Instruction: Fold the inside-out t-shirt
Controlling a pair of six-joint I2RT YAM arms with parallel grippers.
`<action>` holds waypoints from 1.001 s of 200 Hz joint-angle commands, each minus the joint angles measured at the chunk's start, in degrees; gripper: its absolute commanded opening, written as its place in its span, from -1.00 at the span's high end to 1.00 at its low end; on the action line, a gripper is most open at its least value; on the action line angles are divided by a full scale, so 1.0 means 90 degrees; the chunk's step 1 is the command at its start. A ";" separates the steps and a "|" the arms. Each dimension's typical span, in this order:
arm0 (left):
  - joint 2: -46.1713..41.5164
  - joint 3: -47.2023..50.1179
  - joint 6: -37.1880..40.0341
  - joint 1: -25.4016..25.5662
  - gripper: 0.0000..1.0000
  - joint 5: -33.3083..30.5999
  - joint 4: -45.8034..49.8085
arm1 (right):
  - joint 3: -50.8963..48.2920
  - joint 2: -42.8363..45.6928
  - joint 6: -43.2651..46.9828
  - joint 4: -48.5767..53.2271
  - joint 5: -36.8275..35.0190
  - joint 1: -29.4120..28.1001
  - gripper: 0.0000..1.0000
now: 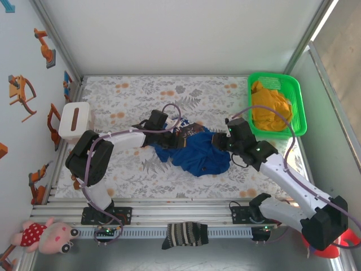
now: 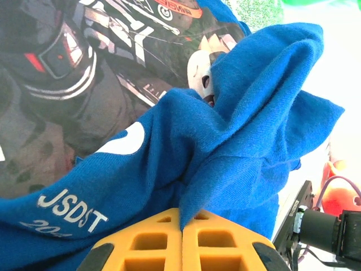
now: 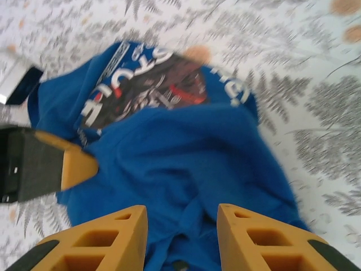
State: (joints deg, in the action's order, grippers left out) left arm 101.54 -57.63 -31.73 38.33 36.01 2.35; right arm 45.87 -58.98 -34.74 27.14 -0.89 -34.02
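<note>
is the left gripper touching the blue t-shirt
Touching. The left wrist view shows the left gripper shut, with a fold of the blue t-shirt pinched in its jaws.

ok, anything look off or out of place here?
Striped sock hangs over the front rail, off the floral table cover. Blue t-shirt is a crumpled heap mid-table, graphic print partly exposed, nowhere near flat.
</note>
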 commanded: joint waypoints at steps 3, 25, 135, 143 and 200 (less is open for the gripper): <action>-0.0169 -0.0013 -0.0045 0.0002 1.00 0.0069 0.0067 | -0.0346 -0.0193 -0.0447 -0.0066 -0.0173 -0.0405 0.23; -0.0169 -0.0032 -0.0031 -0.0006 1.00 0.0067 0.0094 | -0.0716 -0.0366 -0.0778 -0.0349 -0.0322 -0.0526 0.19; -0.0198 0.0009 -0.0037 -0.0006 1.00 0.0057 0.0102 | -0.0148 -0.1922 -0.0776 -0.0836 -0.0884 -0.0593 0.15; -0.0203 0.0011 -0.0035 -0.0003 1.00 0.0066 0.0109 | -0.0110 -0.2033 -0.0778 -0.0861 -0.0930 -0.0595 0.15; -0.0231 0.0020 -0.0014 -0.0001 1.00 0.0065 0.0147 | 0.0109 -0.2069 -0.0807 0.0282 -0.1987 -0.0593 0.40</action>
State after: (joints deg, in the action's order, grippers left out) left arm 101.49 -57.63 -31.73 38.33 35.99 2.46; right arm 45.04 -79.83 -40.71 22.52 -10.83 -39.05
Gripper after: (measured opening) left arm 0.042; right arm 0.340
